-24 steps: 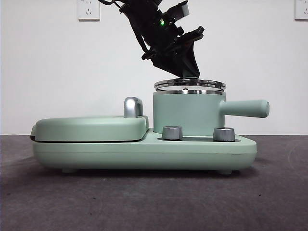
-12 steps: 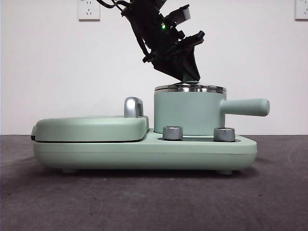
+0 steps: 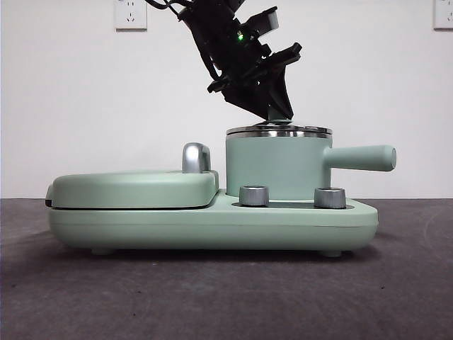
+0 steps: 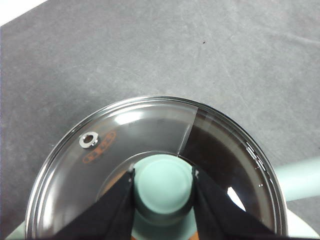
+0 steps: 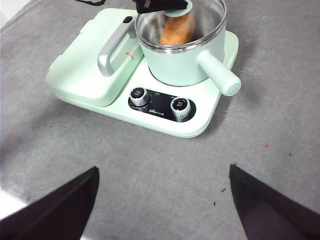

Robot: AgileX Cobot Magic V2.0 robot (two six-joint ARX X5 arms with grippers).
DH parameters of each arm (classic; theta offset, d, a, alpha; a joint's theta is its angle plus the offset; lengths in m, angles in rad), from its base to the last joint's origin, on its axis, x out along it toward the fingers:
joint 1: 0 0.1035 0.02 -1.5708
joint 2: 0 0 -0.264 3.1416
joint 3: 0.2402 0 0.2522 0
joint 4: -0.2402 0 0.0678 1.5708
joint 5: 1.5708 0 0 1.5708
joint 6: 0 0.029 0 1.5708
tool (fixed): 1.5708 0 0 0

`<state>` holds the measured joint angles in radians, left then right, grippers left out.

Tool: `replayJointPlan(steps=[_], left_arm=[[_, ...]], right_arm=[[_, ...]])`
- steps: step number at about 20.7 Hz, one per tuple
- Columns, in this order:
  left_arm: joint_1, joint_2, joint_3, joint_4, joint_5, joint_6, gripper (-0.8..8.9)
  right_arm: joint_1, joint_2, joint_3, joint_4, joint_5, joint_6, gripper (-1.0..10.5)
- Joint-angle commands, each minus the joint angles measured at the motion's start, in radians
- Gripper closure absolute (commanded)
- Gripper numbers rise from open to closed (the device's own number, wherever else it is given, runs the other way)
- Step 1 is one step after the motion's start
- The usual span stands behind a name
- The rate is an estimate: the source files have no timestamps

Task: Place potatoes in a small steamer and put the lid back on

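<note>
The mint-green small steamer [image 3: 276, 166] stands on the right side of the cooker base [image 3: 212, 225], its straight handle [image 3: 361, 158] pointing right. The glass lid [image 3: 278, 130] rests flat on the steel rim. My left gripper [image 3: 276, 113] reaches down from above and is shut on the lid's mint-green knob [image 4: 164, 187]; its jaws press both sides of the knob. The left wrist view shows the lid [image 4: 125, 135] from above. In the right wrist view the orange-brown potato [image 5: 177, 30] lies inside the steamer [image 5: 182, 62]. My right gripper [image 5: 163, 169] is open, empty and high above the table in front of the cooker.
The flat mint-green grill cover [image 3: 134, 188] with its chrome handle [image 3: 196, 157] takes the cooker's left half. Two steel dials [image 3: 253, 195] [image 3: 329, 197] sit in front of the pot. Dark grey table surface [image 3: 226, 297] lies all around; a white wall stands behind.
One second ago the lid hung tilted just above the rim. The left gripper lowered it onto the pot. Over the last half second almost nothing moved.
</note>
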<state>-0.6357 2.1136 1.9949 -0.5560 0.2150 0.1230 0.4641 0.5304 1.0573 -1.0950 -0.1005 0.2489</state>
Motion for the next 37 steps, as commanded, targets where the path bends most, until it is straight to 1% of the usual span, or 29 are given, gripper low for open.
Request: replayJointPlan(steps=[1,2,3,4,6,9,13,17,18,20,22,23,26,28,31,33,36,37], left_arm=[[-0.013,0.045,0.007,-0.046,0.018,-0.114,4.96],[-0.012,0.041,0.008,-0.047,0.018,-0.114,3.92],[-0.011,0.037,0.011,-0.047,0.018,-0.113,3.14],[-0.009,0.023,0.014,-0.049,0.018,-0.114,2.80],[-0.008,-0.009,0.025,-0.059,0.018,-0.113,2.81],[-0.003,-0.088,0.045,-0.117,0.018,-0.113,2.81],[0.002,-0.230,0.047,-0.269,0.018,-0.110,2.81],[0.000,-0.380,0.046,-0.474,0.019,-0.116,2.83],[-0.006,-0.411,0.045,-0.515,0.019,-0.116,2.83],[-0.023,-0.475,0.023,-0.582,0.019,-0.116,2.83],[-0.035,-0.578,-0.070,-0.595,0.019,-0.109,2.82],[-0.035,-0.642,-0.141,-0.592,0.019,-0.101,2.82],[-0.035,-0.861,-0.381,-0.591,0.019,-0.102,2.83],[-0.035,-1.004,-0.509,-0.610,0.019,-0.114,2.83],[-0.035,-1.149,-0.610,-0.609,0.019,-0.145,2.90],[-0.033,-1.238,-0.663,-0.598,0.018,-0.188,3.09],[-0.030,-1.361,-0.729,-0.579,0.009,-0.256,4.34],[-0.030,-1.400,-0.746,-0.579,0.004,-0.271,5.20]], right_arm=[[0.005,0.003,0.008,0.010,0.016,0.013,5.3],[0.005,0.003,0.008,0.010,0.024,0.013,5.3],[0.005,0.003,0.008,0.010,0.024,0.013,5.3],[0.005,0.003,0.008,0.010,0.024,0.013,5.3],[0.005,0.003,0.008,0.010,0.024,0.013,5.3],[0.005,0.003,0.008,0.010,0.024,0.013,5.3],[0.005,0.003,0.008,0.010,0.023,0.013,5.3],[0.005,0.003,0.008,0.011,0.020,0.013,5.3],[0.005,0.003,0.008,0.018,0.014,0.013,5.3],[0.005,0.003,0.008,0.051,-0.031,0.012,5.3],[0.005,0.003,0.008,0.093,-0.081,0.012,5.3],[0.005,0.003,0.008,0.110,-0.092,0.012,5.3],[0.005,0.003,0.008,0.127,-0.094,0.011,5.3],[0.005,0.003,0.008,0.126,-0.094,0.005,5.3],[0.005,0.003,0.008,0.126,-0.093,0.001,5.3],[0.005,0.004,0.008,0.126,-0.094,0.001,5.3],[0.005,0.004,0.008,0.123,-0.095,0.002,5.3],[0.005,0.004,0.008,0.121,-0.095,0.002,5.4]])
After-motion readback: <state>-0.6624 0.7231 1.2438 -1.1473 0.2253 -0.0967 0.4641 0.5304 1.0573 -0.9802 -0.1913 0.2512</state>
